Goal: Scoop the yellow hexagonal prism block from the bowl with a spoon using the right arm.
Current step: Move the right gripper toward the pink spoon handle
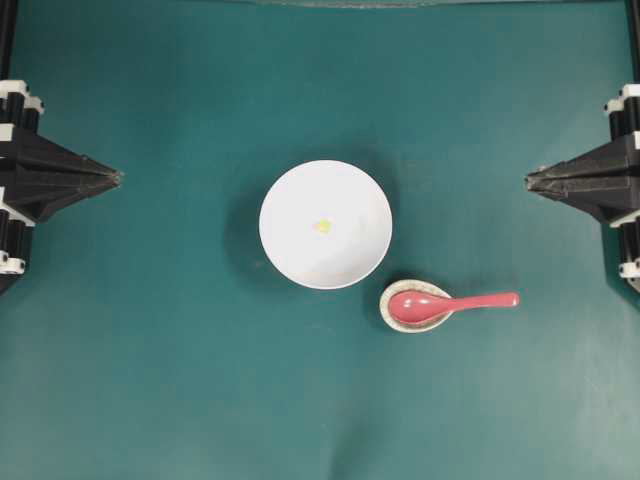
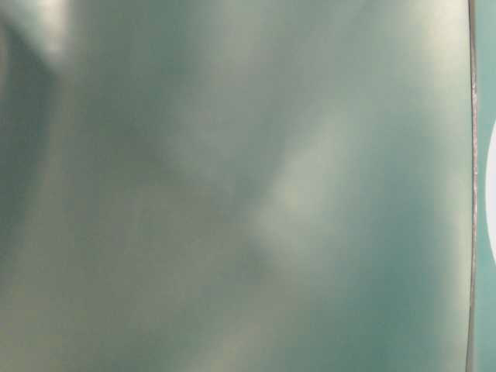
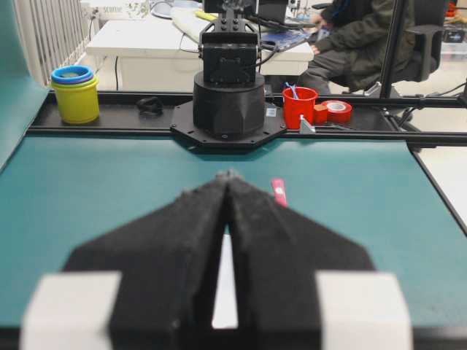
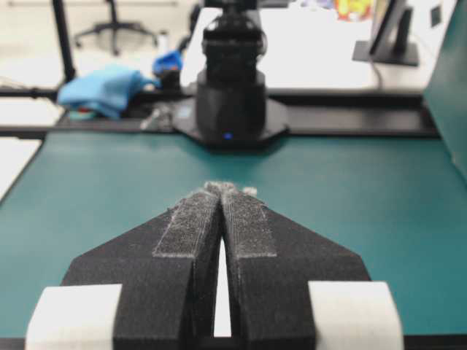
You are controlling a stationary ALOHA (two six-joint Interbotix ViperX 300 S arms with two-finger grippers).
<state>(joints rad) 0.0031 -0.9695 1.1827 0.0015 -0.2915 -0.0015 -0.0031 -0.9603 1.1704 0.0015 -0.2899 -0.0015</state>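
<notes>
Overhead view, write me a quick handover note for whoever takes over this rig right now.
Left gripper: shut, empty, parked at the left edge of the mat.
Right gripper: shut, empty, parked at the right edge.
White bowl: mid-table, with the yellow block lying inside near its centre.
Pink spoon: scoop resting in the speckled spoon rest just below and right of the bowl, handle pointing toward the right arm's side.
Done: nothing yet; spoon untouched, block not yet scooped.
Left: right gripper takes the spoon by the handle, then scoops the block out of the bowl.
</notes>
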